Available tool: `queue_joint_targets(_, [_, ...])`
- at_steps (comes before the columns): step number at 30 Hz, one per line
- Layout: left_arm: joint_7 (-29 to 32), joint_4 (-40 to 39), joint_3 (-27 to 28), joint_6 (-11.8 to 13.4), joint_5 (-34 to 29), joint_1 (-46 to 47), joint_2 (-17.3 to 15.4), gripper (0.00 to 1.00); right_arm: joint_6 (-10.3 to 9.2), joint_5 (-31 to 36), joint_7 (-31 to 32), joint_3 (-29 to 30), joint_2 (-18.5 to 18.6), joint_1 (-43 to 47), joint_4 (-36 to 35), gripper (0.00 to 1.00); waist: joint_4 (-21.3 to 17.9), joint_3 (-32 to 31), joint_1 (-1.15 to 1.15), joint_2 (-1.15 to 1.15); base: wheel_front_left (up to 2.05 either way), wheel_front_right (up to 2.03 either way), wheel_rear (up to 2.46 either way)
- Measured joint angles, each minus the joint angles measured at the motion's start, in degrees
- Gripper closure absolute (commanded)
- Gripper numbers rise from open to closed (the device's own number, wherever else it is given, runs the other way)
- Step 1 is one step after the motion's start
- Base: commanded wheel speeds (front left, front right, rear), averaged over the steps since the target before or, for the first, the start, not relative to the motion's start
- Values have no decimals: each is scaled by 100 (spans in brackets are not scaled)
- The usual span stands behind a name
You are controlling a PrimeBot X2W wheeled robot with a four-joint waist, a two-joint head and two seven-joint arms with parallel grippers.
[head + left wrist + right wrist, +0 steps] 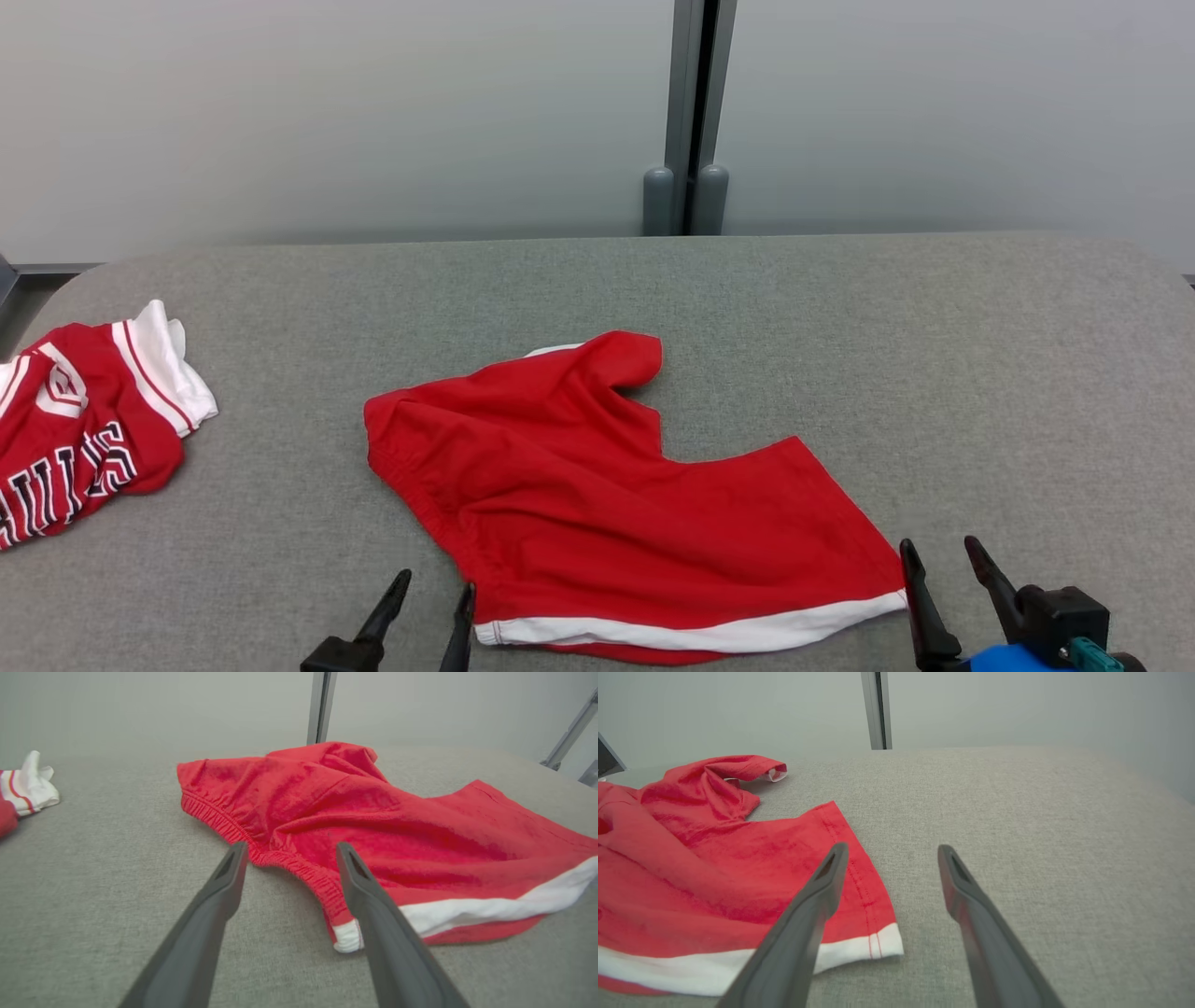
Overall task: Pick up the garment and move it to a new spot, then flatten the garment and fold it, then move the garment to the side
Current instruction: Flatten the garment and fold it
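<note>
The garment (597, 485) is a pair of red shorts with a white side stripe, lying rumpled on the grey padded table (840, 317), one leg bunched at the far end. My left gripper (437, 591) stands open just left of the waistband's near corner; in its wrist view the elastic waistband (224, 826) runs between the fingers (219, 886). My right gripper (940, 553) is open beside the hem's near right corner. In the right wrist view the shorts (714, 872) lie to the left, the hem corner (882, 942) between the fingers (822, 886). Neither gripper holds anything.
A second red and white garment with lettering (84, 425) lies bunched at the table's left edge, its white cuff (28, 786) at the left of the left wrist view. A grey post (689, 112) stands behind the table against a pale wall.
</note>
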State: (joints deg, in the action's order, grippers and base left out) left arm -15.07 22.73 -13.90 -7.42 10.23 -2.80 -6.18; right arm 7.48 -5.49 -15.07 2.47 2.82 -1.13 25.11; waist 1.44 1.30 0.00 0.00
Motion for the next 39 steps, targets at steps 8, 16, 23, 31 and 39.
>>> queue_joint_targets(8, [0, 594, -698, -1, 247, 83, -190, 0, 0, -43, 0, -81, -1, -216, 530, 0, -57, 90, 0, 0, 0, 0, 0])
queue_joint_targets(16, [0, 987, -1217, -1, 550, 419, -215, 0, 0, -318, 0, -260, 0, -447, 1137, 0, -74, 143, 0, 0, 0, 0, 0])
queue_joint_targets(23, [0, 1273, -1508, -1, 761, 732, -152, 0, 1, -632, 0, -400, -1, -653, 1612, 0, -93, 207, 0, 0, 0, 0, 0])
queue_joint_targets(31, [0, 1397, -1788, -1, 969, 922, -96, 0, 0, -1221, -23, -828, 14, -937, 2116, 0, -118, 292, 0, 0, 0, 0, 0])
queue_joint_targets(39, [0, 1265, -1766, -1, 1251, 1016, -109, 100, 0, -1425, -9, -1027, 0, -987, 1830, 100, -131, 381, 0, 0, 0, 0, 0])
